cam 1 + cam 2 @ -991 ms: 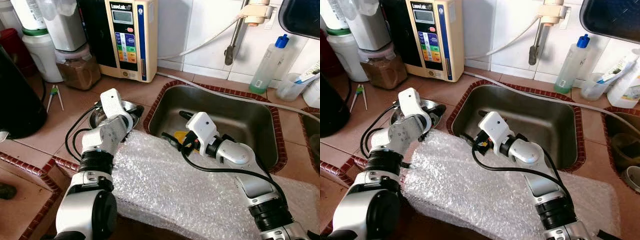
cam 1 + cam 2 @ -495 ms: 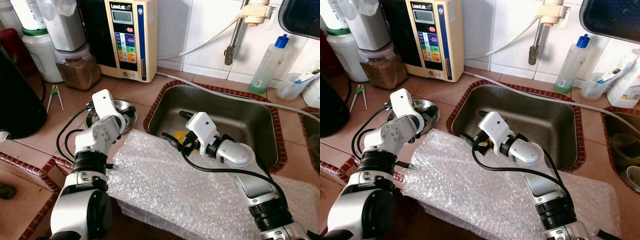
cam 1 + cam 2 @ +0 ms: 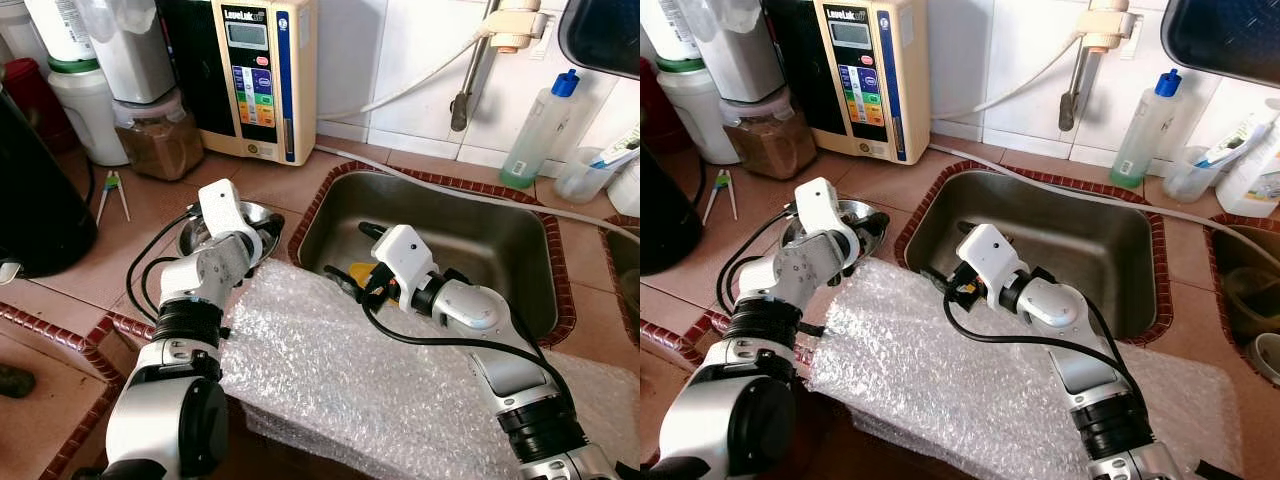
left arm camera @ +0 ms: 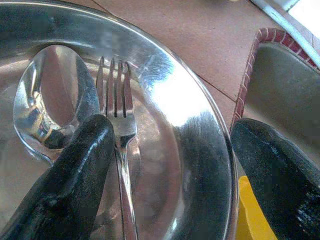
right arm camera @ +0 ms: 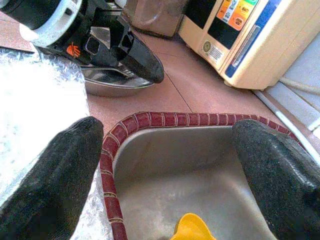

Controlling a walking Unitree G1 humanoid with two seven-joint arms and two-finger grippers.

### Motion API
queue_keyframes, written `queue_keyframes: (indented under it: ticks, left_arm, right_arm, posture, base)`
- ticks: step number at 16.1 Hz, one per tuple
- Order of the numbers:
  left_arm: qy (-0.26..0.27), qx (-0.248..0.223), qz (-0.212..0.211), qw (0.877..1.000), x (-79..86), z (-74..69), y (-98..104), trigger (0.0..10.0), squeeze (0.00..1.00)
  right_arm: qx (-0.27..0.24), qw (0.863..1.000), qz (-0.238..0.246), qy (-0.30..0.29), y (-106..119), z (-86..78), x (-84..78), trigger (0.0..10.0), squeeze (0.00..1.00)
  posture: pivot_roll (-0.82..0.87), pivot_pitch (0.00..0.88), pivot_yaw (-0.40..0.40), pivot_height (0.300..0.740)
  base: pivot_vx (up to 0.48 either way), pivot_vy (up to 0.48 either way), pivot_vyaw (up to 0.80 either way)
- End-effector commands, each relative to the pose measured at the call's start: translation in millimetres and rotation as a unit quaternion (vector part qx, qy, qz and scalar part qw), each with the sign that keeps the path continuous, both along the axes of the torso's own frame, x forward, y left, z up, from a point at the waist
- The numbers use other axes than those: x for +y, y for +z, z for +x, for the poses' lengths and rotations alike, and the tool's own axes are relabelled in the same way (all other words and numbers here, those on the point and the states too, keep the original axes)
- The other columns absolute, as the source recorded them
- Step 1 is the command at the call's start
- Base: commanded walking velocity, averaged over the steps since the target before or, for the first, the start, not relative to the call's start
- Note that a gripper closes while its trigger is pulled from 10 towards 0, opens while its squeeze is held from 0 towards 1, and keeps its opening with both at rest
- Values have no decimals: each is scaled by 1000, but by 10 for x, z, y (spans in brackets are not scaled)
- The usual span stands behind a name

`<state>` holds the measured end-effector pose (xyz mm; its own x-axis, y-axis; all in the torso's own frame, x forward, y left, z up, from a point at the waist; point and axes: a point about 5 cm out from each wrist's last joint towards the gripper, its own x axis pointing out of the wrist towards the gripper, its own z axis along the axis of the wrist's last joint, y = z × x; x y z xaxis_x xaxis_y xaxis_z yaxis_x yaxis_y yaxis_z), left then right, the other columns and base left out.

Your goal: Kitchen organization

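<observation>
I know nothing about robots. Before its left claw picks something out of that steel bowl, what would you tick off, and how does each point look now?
1. Left gripper open: ok, its fingers stand wide apart.
2. Left gripper over the steel bowl: ok, one finger is above the bowl's inside, the other past its rim.
3. Something to pick: ok, a fork and a spoon lie in the bowl.
4. Fork lined up between the fingers: not ok, it lies right by one finger.
5. Right gripper out of the way: ok, it is open at the sink edge, apart from the bowl.
6. Bubble wrap off the bowl: cannot tell.
</observation>
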<state>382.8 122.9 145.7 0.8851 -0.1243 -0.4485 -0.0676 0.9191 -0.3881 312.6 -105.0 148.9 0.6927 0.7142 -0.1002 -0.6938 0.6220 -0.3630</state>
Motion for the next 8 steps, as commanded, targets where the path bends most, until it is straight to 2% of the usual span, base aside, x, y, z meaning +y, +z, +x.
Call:
queue_keyframes:
  ticks: [1,2,4,8]
  left_arm:
    - [-20,18,-6,1000,-85,-28,-93,10000,0]
    - [-19,13,0,1000,-81,-22,-77,10000,0]
    - [35,-13,44,998,103,12,-18,10000,0]
    - [75,-16,58,995,225,-7,24,10000,0]
  right_arm:
    - [-4,1000,-3,1,7,1,8,10000,0]
    - [-5,1000,-2,1,12,3,11,10000,0]
    - [-6,1000,-2,-2,11,1,0,10000,0]
    - [-7,1000,-1,-3,13,4,-3,10000,0]
  posture:
    - [-59,0,43,740]
    - [-59,0,43,740]
    - [-59,0,42,740]
    - [-57,0,41,740]
  base:
    - [0,0,0]
    - [0,0,0]
    - [0,0,0]
    - [0,0,0]
